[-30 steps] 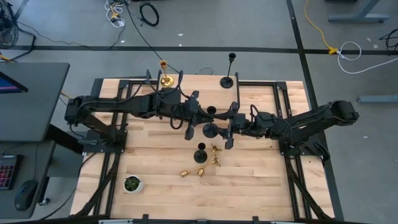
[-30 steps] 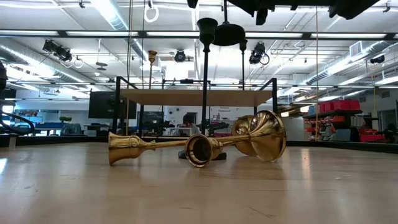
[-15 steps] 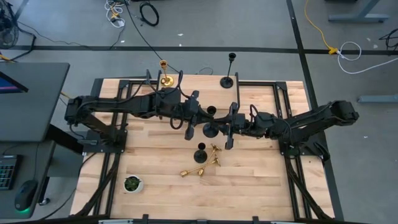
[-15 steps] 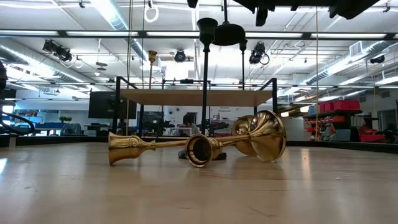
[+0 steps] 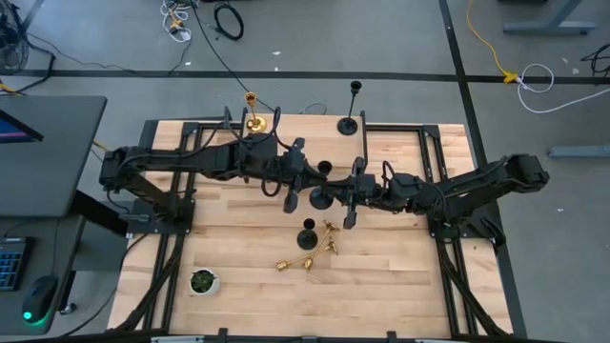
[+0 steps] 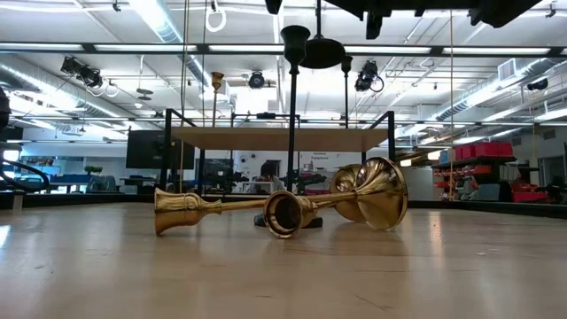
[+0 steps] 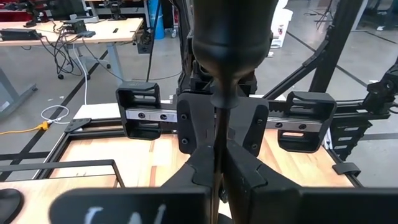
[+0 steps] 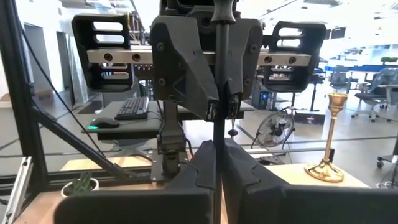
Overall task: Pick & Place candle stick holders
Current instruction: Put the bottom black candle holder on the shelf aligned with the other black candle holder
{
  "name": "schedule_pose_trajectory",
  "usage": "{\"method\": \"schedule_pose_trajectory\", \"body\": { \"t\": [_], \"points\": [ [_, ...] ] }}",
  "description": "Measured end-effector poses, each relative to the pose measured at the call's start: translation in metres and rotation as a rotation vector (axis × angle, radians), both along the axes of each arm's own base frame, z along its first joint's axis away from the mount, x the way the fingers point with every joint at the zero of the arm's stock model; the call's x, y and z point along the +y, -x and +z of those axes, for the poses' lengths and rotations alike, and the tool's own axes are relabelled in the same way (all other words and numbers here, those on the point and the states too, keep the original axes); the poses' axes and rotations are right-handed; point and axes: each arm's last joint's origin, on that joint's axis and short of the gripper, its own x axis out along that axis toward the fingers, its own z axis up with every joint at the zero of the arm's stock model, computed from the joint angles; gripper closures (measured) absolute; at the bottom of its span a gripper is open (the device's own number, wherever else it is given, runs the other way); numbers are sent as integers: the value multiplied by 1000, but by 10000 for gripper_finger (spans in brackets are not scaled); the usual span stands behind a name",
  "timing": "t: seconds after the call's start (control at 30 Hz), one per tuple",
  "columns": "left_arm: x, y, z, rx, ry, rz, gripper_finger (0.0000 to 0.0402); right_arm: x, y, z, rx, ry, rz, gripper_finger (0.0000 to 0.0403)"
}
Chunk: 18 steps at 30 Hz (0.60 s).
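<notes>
While both grippers clamp one black holder above mid-table, I count six candle stick holders: three black, three gold.
My left gripper (image 7: 217,182) and right gripper (image 8: 217,169) face each other, each closed on the thin stem of the held black holder (image 5: 320,198). A second black holder (image 5: 307,236) stands just in front of them, and the third black holder (image 5: 350,123) stands at the table's (image 5: 400,276) far edge. One upright gold holder (image 5: 253,121) is also at that edge; two lying gold holders (image 6: 221,207) touch each other. I can't read the white scrawl on my left gripper.
</notes>
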Motion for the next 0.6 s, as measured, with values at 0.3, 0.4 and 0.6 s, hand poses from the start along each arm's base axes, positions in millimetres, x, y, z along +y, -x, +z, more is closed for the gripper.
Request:
{"method": "schedule_pose_trajectory", "body": {
  "t": [0.3,0.4,0.6],
  "points": [
    [0,0,-1,7,-42,2,325,0,0,0,0,-2,-6,402],
    [0,1,-2,18,-67,-6,297,-1,2,3,-8,-5,-9,403],
    [1,20,10,44,-71,11,250,-2,8,9,-15,-1,-20,403]
  ]
}}
